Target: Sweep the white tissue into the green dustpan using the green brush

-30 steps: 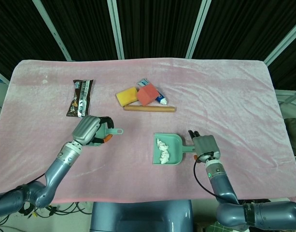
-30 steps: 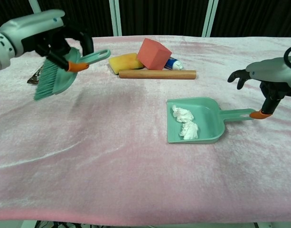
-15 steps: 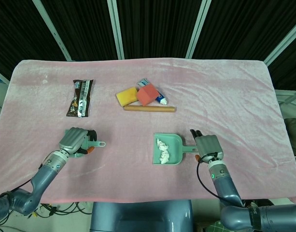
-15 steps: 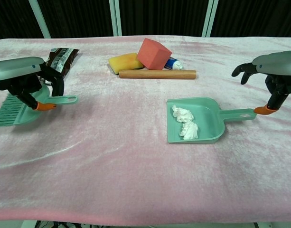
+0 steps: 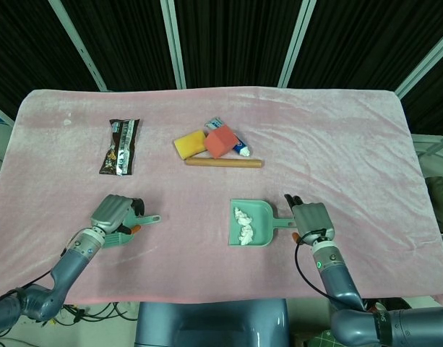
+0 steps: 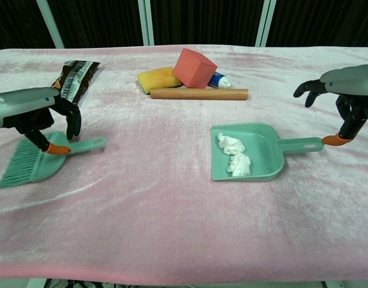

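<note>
The green dustpan (image 5: 259, 213) (image 6: 260, 137) lies on the pink cloth with two wads of white tissue (image 5: 243, 224) (image 6: 235, 155) inside it. My right hand (image 5: 311, 217) (image 6: 346, 96) hovers over the end of the dustpan's handle with its fingers spread; one orange fingertip sits just beside the handle end, and the hand holds nothing. At the front left the green brush (image 5: 145, 219) (image 6: 27, 167) rests on the cloth, bristles toward the left. My left hand (image 5: 114, 215) (image 6: 36, 114) is curled over its handle and is opening to let go of it.
A brown snack wrapper (image 5: 120, 147) (image 6: 75, 75) lies at the back left. A yellow sponge (image 5: 189, 144) (image 6: 158, 78), red cube (image 5: 221, 140) (image 6: 194, 68), toothpaste tube (image 5: 239, 148) (image 6: 221, 81) and wooden rod (image 5: 223, 163) (image 6: 199, 93) cluster at the back middle.
My left hand carried the brush from mid-air down and toward the front left until it lay on the cloth. The right hand and the dustpan have barely moved.
</note>
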You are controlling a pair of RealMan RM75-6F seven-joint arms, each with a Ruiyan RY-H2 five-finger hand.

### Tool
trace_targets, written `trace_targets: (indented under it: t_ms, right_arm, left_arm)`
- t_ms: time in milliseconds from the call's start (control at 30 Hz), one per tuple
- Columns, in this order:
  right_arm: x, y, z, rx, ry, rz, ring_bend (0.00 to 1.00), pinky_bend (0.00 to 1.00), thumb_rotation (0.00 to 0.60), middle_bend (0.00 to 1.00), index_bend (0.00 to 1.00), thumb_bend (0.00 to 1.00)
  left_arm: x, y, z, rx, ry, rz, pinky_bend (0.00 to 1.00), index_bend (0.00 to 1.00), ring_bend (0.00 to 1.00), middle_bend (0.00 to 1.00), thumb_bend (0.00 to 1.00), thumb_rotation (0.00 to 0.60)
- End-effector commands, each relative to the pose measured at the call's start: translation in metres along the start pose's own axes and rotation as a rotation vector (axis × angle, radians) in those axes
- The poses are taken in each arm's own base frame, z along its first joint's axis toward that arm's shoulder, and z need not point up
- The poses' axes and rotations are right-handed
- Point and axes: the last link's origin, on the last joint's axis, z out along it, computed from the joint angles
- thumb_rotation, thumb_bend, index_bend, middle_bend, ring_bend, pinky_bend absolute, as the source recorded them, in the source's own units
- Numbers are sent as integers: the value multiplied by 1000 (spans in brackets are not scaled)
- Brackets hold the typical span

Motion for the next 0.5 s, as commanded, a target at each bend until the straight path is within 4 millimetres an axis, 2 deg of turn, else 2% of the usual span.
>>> trace_targets:
  t_ms: [33, 100, 167, 333, 400, 433, 500]
  right_arm:
    - [-1, 1, -1, 0, -2, 0, 623, 807, 600, 145, 97, 237]
    - [-2, 1, -1, -1, -3, -1, 619, 808, 600, 145, 97, 237]
    - [-1, 2, -2, -1, -1, -4, 617, 808, 600, 145, 96, 237]
    - [0, 6, -5, -1, 14, -13, 592, 802, 600, 145, 96, 221]
    - [1, 10, -8, 1, 31, -22, 539, 758, 600, 145, 78, 214]
    - [2, 13, -9, 1, 45, -28, 495, 719, 600, 145, 55, 212]
    - [5, 23, -15, -2, 89, -36, 342, 572, 600, 121, 7, 208]
  left_arm:
    - [0, 1, 0, -2, 5, -3, 1000, 420, 914, 461, 175, 600]
    - [1, 2, -1, -4, 11, -8, 1000, 322, 914, 446, 123, 600]
    - [2, 3, -1, -5, 16, -12, 1000, 277, 914, 439, 87, 600]
    - [12, 7, -5, -9, 70, -45, 1000, 262, 886, 428, 67, 600]
    - [20, 8, -9, -10, 113, -65, 1000, 247, 833, 413, 48, 600]
    - [24, 9, -13, -11, 136, -66, 986, 229, 768, 397, 29, 600]
    - [36, 8, -25, -20, 202, -35, 871, 204, 614, 360, 10, 600]
